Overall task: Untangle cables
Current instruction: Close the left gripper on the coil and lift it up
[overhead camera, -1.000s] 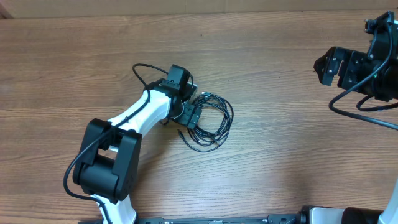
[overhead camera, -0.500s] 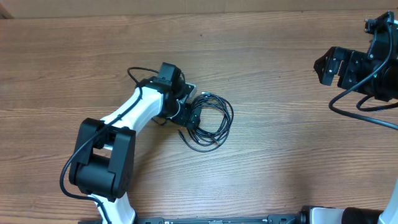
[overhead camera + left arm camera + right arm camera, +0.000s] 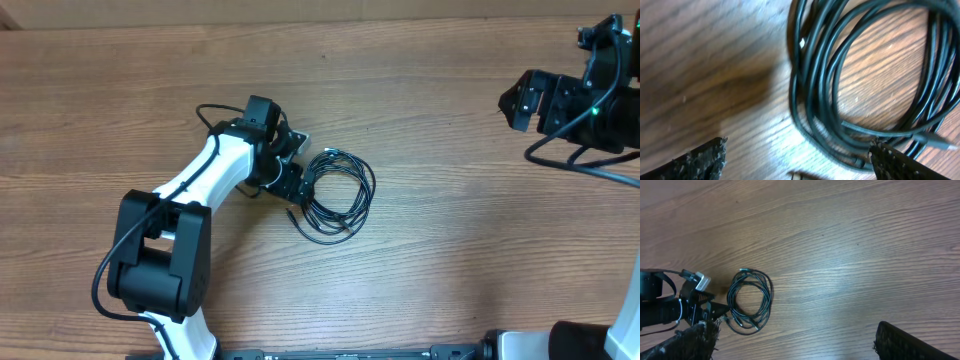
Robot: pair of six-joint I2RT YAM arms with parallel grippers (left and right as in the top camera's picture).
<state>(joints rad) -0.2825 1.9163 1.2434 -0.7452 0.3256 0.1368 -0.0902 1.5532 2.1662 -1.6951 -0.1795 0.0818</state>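
The cables (image 3: 345,193) lie as one loose coil of thin black cords on the wooden table, with small plugs at the coil's top and lower left. My left gripper (image 3: 298,180) is low at the coil's left edge. In the left wrist view its jaws (image 3: 797,167) stand wide apart. The coil's strands (image 3: 812,85) run between the jaws, close to the right fingertip (image 3: 900,165), and nothing is pinched. My right gripper (image 3: 515,100) hangs open far to the right, high above the table. From there I see the coil (image 3: 767,295) beside the left arm (image 3: 665,312).
The wooden table (image 3: 450,250) stretches bare around the coil. The left arm's own thicker black wire (image 3: 215,108) loops behind its wrist. The right arm's wire (image 3: 580,170) hangs at the far right edge.
The left arm has swung its wrist a little to the upper left while the fingertips stayed at the coil's left edge. The right gripper shifted slightly left. The coil has not moved.
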